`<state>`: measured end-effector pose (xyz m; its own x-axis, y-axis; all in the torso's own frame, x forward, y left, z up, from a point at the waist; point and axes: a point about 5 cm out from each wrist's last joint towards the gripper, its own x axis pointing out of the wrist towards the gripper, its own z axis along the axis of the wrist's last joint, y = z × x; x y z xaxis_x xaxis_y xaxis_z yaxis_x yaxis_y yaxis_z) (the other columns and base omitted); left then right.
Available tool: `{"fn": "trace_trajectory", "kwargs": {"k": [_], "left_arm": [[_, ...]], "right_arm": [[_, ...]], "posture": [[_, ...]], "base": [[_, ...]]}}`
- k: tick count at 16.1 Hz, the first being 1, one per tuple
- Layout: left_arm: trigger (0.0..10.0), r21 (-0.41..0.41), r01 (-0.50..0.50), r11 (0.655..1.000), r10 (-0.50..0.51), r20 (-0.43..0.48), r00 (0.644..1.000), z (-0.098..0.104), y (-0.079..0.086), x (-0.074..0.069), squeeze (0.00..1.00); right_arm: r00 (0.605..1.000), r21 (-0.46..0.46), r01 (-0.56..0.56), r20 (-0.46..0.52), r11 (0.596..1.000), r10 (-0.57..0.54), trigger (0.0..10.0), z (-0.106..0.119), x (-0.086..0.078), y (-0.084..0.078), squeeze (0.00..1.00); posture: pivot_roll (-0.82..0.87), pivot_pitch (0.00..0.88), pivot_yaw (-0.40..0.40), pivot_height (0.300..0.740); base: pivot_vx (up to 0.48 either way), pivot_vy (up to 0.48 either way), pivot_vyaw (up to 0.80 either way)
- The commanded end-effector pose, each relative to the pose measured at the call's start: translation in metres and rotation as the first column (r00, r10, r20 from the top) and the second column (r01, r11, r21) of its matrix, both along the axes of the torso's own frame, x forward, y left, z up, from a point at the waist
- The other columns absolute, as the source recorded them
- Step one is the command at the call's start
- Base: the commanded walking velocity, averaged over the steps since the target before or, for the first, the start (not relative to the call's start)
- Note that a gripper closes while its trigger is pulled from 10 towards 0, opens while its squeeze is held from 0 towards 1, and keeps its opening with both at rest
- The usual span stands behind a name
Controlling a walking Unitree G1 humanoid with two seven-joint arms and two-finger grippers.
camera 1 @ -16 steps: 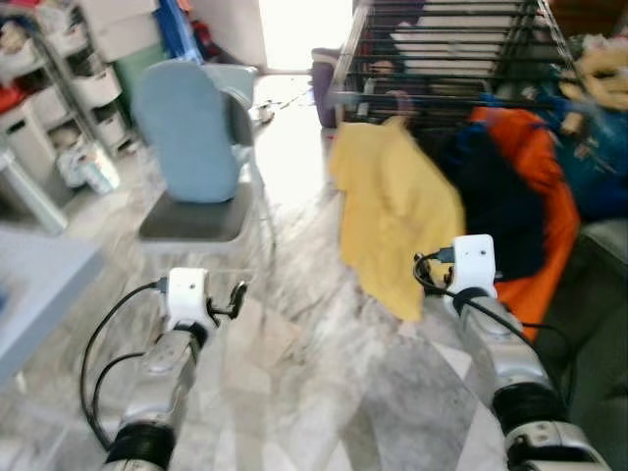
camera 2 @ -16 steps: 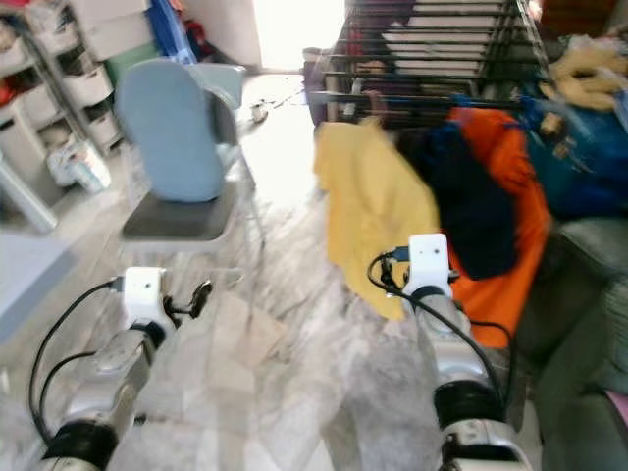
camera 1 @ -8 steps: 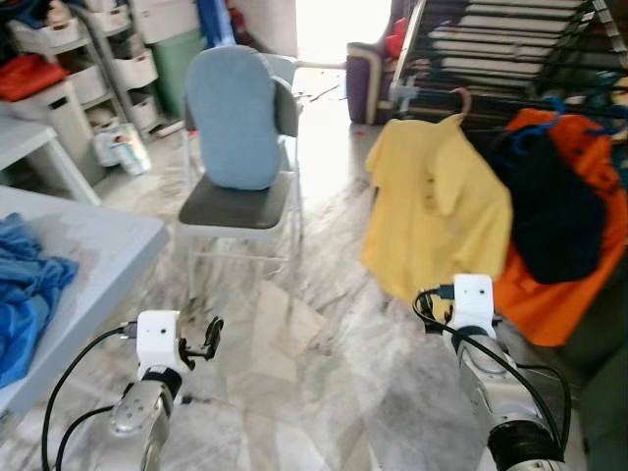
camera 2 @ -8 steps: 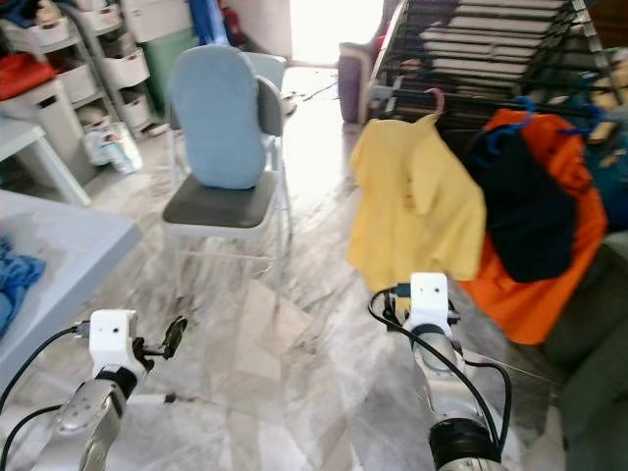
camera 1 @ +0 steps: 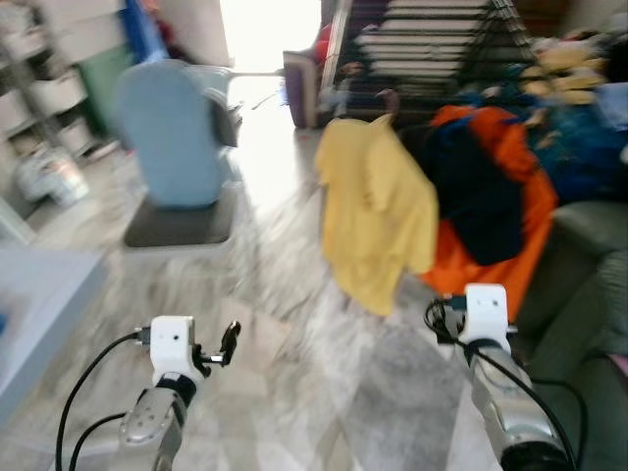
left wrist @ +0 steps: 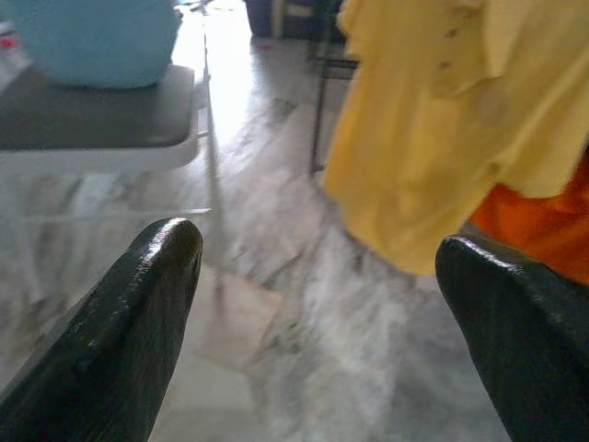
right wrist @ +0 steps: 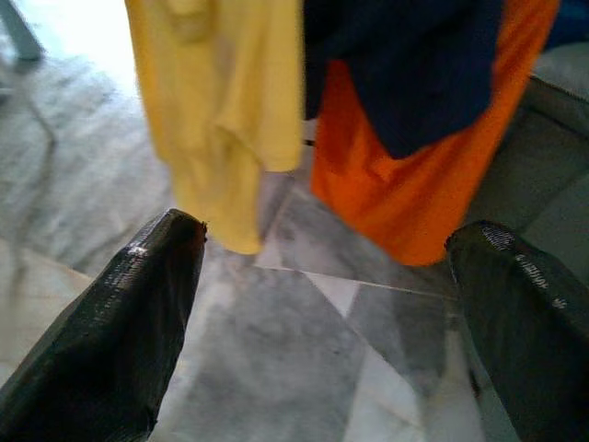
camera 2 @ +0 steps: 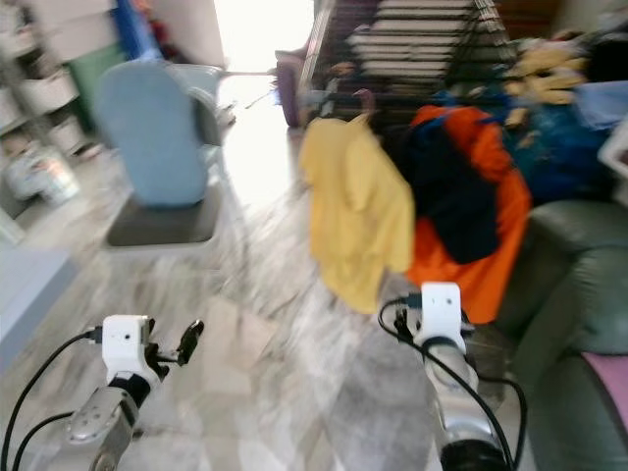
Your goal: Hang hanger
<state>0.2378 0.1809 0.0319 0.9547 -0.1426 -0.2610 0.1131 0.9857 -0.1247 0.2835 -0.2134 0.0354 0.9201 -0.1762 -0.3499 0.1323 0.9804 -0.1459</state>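
No brand, label or writing can be read anywhere; the head views are smeared by motion blur.

The left end effector [left wrist: 317, 304] has its two black fingers spread wide apart with nothing between them, held low over the marble floor [camera 1: 294, 392]. The right end effector [right wrist: 322, 304] is likewise wide open and empty, pointed at the lower hems of the hanging clothes. Each arm ends in a white boxy wrist housing with a black cable looping off it, and the fingers show a fine ribbed, glossy black texture.

The hanger [camera 1: 391, 101], a thin curved hook that looks pinkish, sits on the dark metal drying rack [camera 1: 432, 49] well ahead of both arms and touching neither. From it hangs a yellow shirt [camera 1: 378, 211], soft and creased, its hem loose above the floor. Just beside it hang an orange garment [camera 1: 500, 245] and a dark navy garment [camera 1: 476, 191] draped over the orange one.

To the left stands a chair [camera 1: 182, 211] with a flat grey seat and a rounded pale blue cover over its back. A grey surface [camera 1: 39, 304] edges the near left. The floor is glossy grey-white veined marble. A dark green upholstered seat [camera 1: 579, 294] sits at the right.
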Motion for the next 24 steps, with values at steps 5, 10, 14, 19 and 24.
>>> {"fn": "trace_trajectory", "kwargs": {"k": [5, 10, 14, 19, 24], "left_arm": [[10.0, 0.007, -0.005, 1.000, 0.005, -0.006, 1.000, 0.001, 0.002, -0.001, 0.00], [10.0, 0.024, -0.018, 1.000, 0.019, -0.031, 0.999, -0.002, 0.002, -0.001, 0.00], [10.0, 0.078, -0.087, 0.993, 0.090, -0.040, 0.995, -0.003, 0.012, 0.002, 0.00], [10.0, 0.060, -0.101, 0.993, 0.103, -0.033, 0.994, -0.003, 0.012, -0.007, 0.00], [10.0, 0.050, -0.105, 0.993, 0.107, -0.048, 0.993, -0.004, 0.014, -0.008, 0.00]], "right_arm": [[0.998, 0.004, -0.046, 0.033, 0.999, 0.046, 10.0, 0.010, 0.005, 0.007, 0.00], [0.996, -0.001, -0.079, 0.035, 0.997, 0.079, 10.0, 0.012, 0.007, 0.012, 0.00], [0.989, -0.002, -0.147, 0.025, 0.989, 0.147, 10.0, 0.011, 0.008, 0.020, 0.00], [0.986, 0.023, -0.157, 0.066, 0.987, 0.156, 10.0, 0.018, 0.009, 0.020, 0.00], [0.989, 0.050, -0.121, 0.091, 0.991, 0.116, 10.0, 0.020, 0.008, 0.015, 0.00]], "posture": [[-0.11, 0.000, 0.042, 0.740], [-0.11, 0.000, 0.039, 0.740], [-0.11, 0.000, 0.032, 0.740], [-0.10, 0.000, 0.030, 0.740], [-0.11, 0.000, 0.038, 0.740]], "base": [[0.449, 0.000, 0.00], [0.394, 0.000, 0.00], [0.000, 0.000, 0.00], [0.000, 0.000, 0.00], [0.000, 0.000, 0.00]]}}
